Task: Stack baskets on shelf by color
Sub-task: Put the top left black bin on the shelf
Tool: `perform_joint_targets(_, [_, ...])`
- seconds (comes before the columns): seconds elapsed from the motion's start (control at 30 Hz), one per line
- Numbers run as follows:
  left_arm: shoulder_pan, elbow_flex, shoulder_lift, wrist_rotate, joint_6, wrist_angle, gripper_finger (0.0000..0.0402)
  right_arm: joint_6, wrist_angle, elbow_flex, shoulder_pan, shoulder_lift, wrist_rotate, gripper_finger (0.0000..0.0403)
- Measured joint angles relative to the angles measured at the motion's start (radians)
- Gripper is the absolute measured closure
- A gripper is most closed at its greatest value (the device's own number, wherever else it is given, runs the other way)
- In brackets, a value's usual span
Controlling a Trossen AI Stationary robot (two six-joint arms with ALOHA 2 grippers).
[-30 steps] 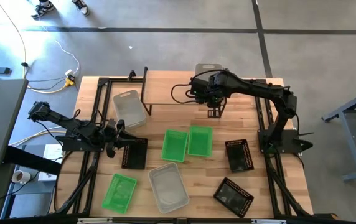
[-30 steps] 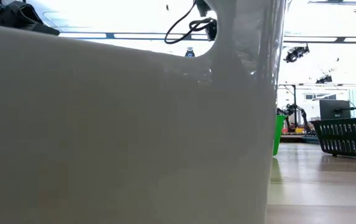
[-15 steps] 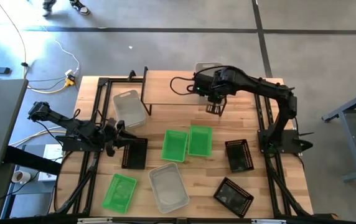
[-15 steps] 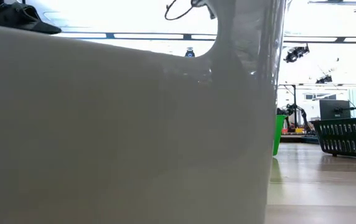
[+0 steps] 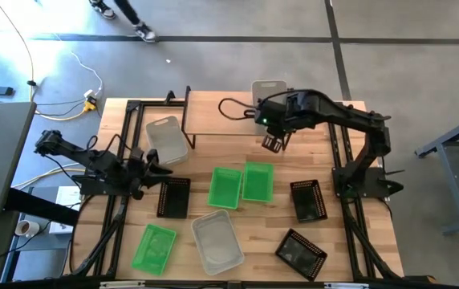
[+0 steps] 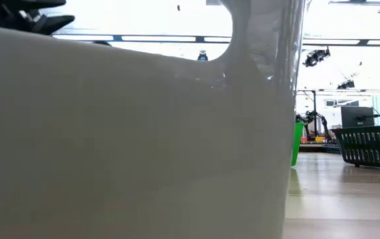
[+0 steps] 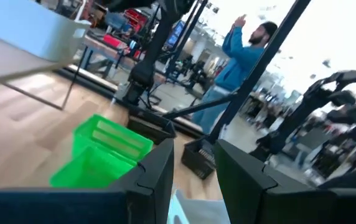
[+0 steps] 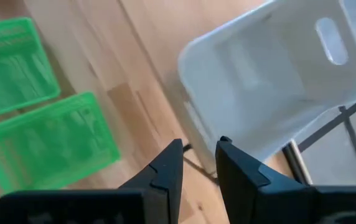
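Empty right pincer (image 5: 271, 144) just off the shelf (image 5: 217, 120) front edge

A grey concrete floor (image 5: 213, 56) crossed by dark seams surrounds the light wooden table (image 5: 350, 241), with a white cable (image 5: 77, 60) trailing to a yellow plug (image 5: 91, 103), a person's legs (image 5: 121, 16) walking at its far edge, and bright ceiling lights (image 6: 349, 43) over distant workshop equipment.
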Motion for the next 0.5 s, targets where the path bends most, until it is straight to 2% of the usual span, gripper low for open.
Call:
perform_joint_targets(0.2, [0.000, 0.156, 0.086, -0.022, 0.041, -0.200, 0.0288, 0.082, 0.000, 0.000, 0.079, -0.013, 0.052, 0.0322])
perform_joint_targets(0.5, [0.000, 0.400, 0.271, 0.001, 0.033, -0.607, 0.0265, 0.158, -0.001, 0.000, 0.158, -0.017, 0.152, 0.0322])
